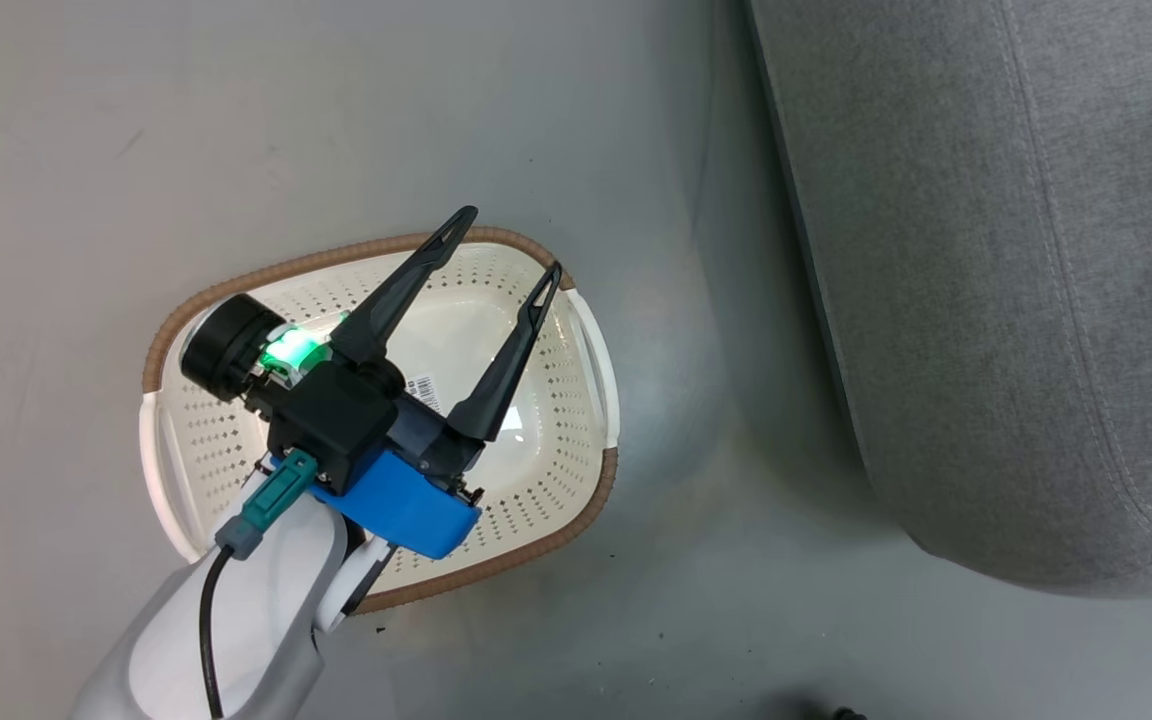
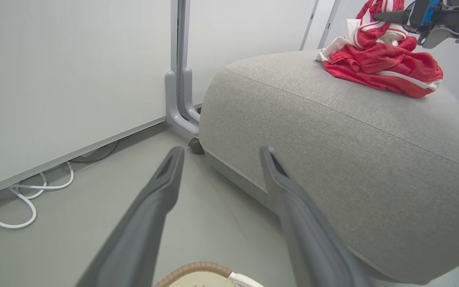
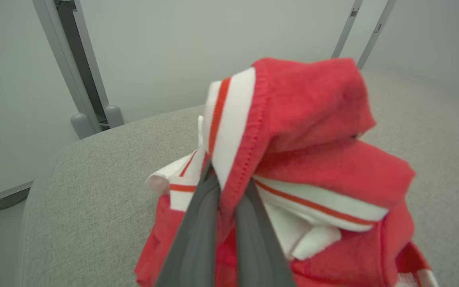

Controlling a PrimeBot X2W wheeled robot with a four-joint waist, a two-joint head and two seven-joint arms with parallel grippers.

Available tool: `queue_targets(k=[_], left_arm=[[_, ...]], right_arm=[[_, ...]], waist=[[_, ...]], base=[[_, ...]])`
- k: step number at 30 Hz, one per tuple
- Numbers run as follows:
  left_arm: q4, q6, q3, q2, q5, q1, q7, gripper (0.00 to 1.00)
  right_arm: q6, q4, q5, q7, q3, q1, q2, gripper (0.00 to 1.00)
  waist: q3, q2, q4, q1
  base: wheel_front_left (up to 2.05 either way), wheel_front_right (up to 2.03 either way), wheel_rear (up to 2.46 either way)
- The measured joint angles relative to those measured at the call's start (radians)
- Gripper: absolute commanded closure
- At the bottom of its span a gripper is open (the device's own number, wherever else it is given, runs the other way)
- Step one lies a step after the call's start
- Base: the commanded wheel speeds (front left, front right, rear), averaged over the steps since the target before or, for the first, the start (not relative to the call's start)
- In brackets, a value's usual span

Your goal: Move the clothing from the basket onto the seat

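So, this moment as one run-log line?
laundry basket: looks empty | left pincer: open over it | right pincer: shut on red clothing resting on seat

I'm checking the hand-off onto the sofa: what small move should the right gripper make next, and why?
Probably open the right gripper. It is shut on a fold of the clothing, whose bulk already lies heaped on the seat, so releasing should let the pinched fold drop onto the pile.

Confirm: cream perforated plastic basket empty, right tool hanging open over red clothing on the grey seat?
Not open: the right wrist view shows the right tool shut on the red-and-white clothing on the grey fabric seat. The cream perforated basket is empty.
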Motion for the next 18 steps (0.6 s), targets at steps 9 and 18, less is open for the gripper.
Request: queue_targets(k=[9,18], left_arm=[[0.001,0.0,0.031,-0.007,0.009,0.004,0.0,0.0],[0.02,0.0,0.034,-0.058,0.0,0.048,0.0,0.0]], right_arm=[[0.0,0.099,-0.015,-0.069,0.015,0.002,0.007,0.07],[0.0,0.116,-0.033,-0.1,0.111,0.043,-0.002,0.0]], waist=[[-0.022,0.0,0.005,-0.0001],[-0.1,0.0,0.005,-0.0001]], base=[[0.0,0.0,0.0],[0.0,0.0,0.0]])
